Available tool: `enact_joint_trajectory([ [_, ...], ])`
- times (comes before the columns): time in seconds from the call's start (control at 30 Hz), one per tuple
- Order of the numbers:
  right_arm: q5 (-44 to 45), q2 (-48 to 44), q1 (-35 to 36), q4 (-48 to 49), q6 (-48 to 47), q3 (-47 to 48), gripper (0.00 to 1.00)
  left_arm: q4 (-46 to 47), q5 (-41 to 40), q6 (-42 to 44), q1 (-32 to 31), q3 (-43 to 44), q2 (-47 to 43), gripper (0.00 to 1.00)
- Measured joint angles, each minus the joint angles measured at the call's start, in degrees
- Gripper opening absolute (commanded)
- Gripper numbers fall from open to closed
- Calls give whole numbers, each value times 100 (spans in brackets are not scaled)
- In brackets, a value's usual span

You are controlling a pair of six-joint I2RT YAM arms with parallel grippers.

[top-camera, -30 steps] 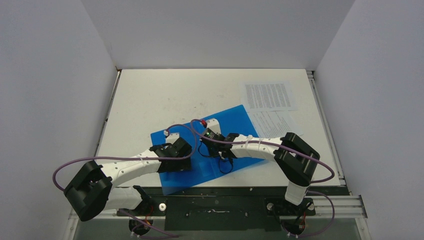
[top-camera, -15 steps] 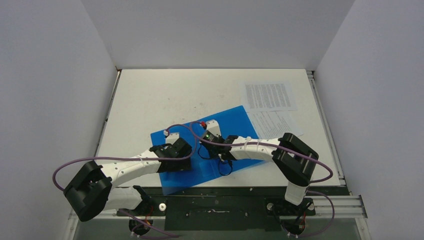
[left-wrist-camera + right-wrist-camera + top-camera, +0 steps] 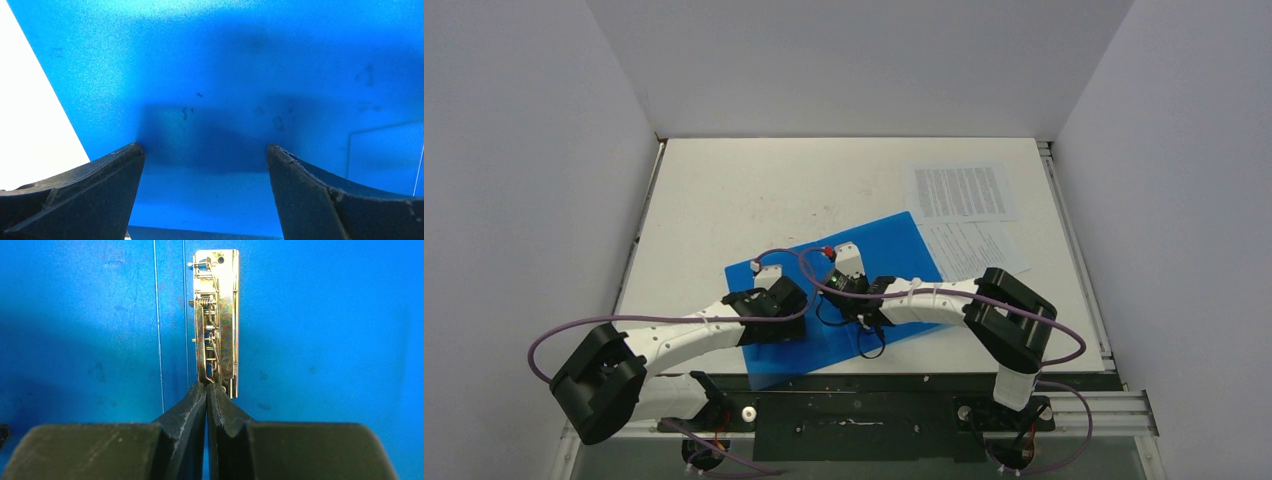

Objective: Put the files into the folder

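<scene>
The folder lies open, long axis apparently slanting far-right.

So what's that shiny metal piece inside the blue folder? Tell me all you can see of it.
It is a narrow brass-coloured clip, shiny metal with a spring and wire lever on a flat plate. It lies flat beside the spine crease of the open blue folder. The right end effector, closed, meets its near end; whether it pinches the lever is unclear.
</scene>
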Motion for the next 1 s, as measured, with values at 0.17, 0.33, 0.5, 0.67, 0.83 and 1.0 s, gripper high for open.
enact_joint_trajectory([
  [0.17, 269, 83, 44, -52, 186, 74, 5, 59, -28, 0, 0, -11, -2, 92],
  [0.33, 485, 105, 59, -111, 391, 92, 5, 138, -85, 2, 0, -17, 22, 92],
  [0.5, 656, 105, 63, -192, 590, 92, 5, 251, -131, 2, 0, -17, 52, 91],
  [0.67, 785, 105, 63, -280, 675, 92, 5, 337, -149, 2, 0, -17, 66, 91],
  [0.83, 800, 63, 63, -321, 713, 94, 5, 350, -151, 2, 0, -17, 74, 91],
  [1.0, 802, -109, 17, -400, 708, 103, 5, 352, -153, 2, 0, -17, 74, 91],
])
